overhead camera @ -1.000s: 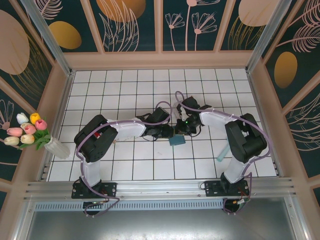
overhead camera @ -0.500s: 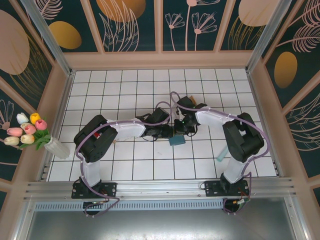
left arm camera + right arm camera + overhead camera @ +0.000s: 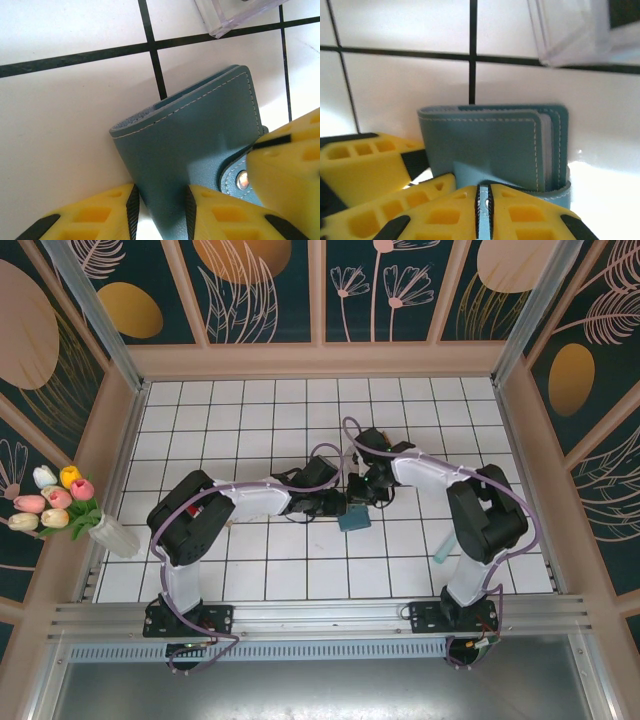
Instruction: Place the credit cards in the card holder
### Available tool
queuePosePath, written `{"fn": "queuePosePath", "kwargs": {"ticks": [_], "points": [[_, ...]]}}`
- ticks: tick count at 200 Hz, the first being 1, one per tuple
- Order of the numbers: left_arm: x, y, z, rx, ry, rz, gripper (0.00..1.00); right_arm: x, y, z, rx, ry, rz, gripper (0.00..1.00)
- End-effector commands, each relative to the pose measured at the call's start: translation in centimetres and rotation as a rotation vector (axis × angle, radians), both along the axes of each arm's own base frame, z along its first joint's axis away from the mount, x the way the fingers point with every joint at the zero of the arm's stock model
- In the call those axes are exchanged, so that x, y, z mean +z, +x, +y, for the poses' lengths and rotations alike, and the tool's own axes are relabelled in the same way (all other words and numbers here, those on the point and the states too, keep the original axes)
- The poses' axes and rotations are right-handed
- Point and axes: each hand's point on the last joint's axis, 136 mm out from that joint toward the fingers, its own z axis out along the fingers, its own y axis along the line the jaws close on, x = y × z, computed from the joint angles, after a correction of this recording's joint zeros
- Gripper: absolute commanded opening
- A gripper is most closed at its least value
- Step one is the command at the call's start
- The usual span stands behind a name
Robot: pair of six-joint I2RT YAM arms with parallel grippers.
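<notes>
Both arms meet mid-desk [image 3: 250, 570]; the folded teal card holder [image 3: 353, 521] sits between and just nearside of their tips, long side crosswise to the right gripper [image 3: 483, 200], which is pinched on its clasp strap [image 3: 470, 176]; left gripper [image 3: 160, 202] straddles a corner, jaws narrowly apart, and I cannot tell whether it grips.

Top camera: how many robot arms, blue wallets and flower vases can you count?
Robot arms: 2 (left arm, right arm)
Blue wallets: 1 (card holder)
Flower vases: 1 (vase)
Total: 4
</notes>
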Motion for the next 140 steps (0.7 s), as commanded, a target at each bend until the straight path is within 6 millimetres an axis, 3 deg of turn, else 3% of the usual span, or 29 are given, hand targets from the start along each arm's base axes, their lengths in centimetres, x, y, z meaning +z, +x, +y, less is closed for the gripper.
{"fn": "queuePosePath", "kwargs": {"ticks": [1, 64, 108, 124, 140], "points": [[-2.0, -0.6, 1.7, 0.019, 0.085, 0.009, 0.33, 1.7, 1.1, 0.2, 0.0, 0.057, -0.028, 0.16], [-0.8, -0.1, 1.2, 0.012, 0.061, -0.026, 0.35, -0.8, -2.3, 0.7, 0.04, 0.081, 0.073, 0.15], [-0.8, -0.1, 1.4, 0.01, 0.069, -0.029, 0.35, -5.7, -3.5, -3.1, -0.006, -0.162, 0.122, 0.11], [-0.7, -0.1, 1.5, 0.015, 0.068, -0.033, 0.35, -5.4, -3.8, -3.0, 0.002, -0.179, 0.106, 0.11], [-0.2, 0.1, 1.5, 0.023, 0.064, -0.047, 0.35, -3.1, -2.7, -2.1, -0.014, -0.111, 0.042, 0.13]]}}
